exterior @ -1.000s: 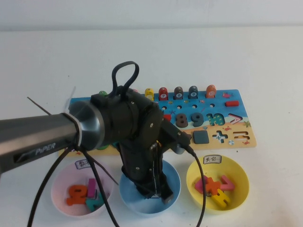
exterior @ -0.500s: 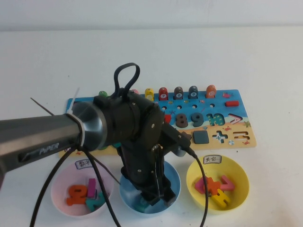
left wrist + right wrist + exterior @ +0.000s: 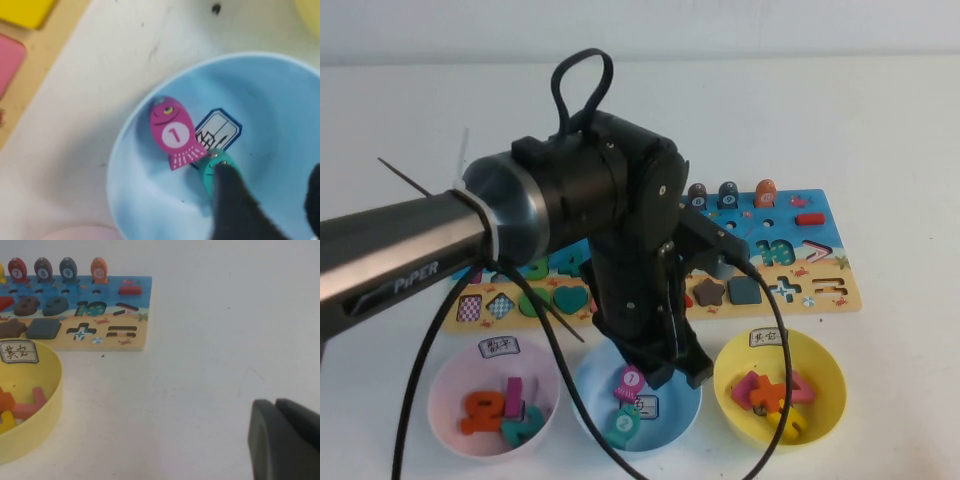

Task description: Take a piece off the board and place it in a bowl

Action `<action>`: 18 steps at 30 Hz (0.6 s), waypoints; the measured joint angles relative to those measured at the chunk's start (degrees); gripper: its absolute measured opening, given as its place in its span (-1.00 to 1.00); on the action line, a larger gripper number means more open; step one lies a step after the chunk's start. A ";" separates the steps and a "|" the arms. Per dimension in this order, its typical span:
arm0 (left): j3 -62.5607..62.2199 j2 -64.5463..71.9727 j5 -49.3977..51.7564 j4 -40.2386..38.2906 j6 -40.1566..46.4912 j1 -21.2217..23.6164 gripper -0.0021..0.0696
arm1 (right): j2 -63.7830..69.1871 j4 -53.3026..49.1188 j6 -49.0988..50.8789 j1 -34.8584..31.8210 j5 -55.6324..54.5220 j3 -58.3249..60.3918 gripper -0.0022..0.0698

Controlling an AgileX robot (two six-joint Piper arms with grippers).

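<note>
Teal-green fish piece (image 3: 623, 425) lies flat on the floor of the light blue bowl (image 3: 588, 385), directly beneath the left gripper (image 3: 678, 378), free of its fingers. In the left wrist view one dark finger (image 3: 235, 210) partly covers the piece, and the other shows at the frame edge with a clear gap between, so the jaws stand open and hold nothing. Just beside the piece, touching a white label (image 3: 218, 131) on the bowl floor, is a pink fish piece (image 3: 172, 132) marked 1. To one side of the gripper sits a yellow bowl (image 3: 825, 360) with pink, orange and yellow pieces; to the other, a pink bowl (image 3: 445, 380) with several more. Beyond the gripper, past the bowls, stretches the board (image 3: 820, 262), partly hidden by the arm. The right gripper (image 3: 285, 440) hovers over bare table (image 3: 200, 340) well off to the right of the board, its fingers pressed together.
</note>
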 joint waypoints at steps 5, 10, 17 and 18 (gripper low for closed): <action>-0.46 -2.81 0.59 1.92 -1.97 0.00 -0.81 | 0.00 0.00 0.00 0.00 0.00 0.00 -0.99; 3.62 -10.87 -0.78 4.85 -5.53 0.00 -0.93 | 0.00 0.00 0.00 0.00 0.00 0.00 -0.99; 17.32 -29.31 -10.71 10.51 -12.47 0.00 -0.94 | 0.00 0.00 0.00 0.00 0.00 0.00 -0.99; 19.72 -32.25 -12.31 11.24 -13.76 0.00 -0.94 | 0.00 0.00 0.00 0.00 0.00 0.00 -0.99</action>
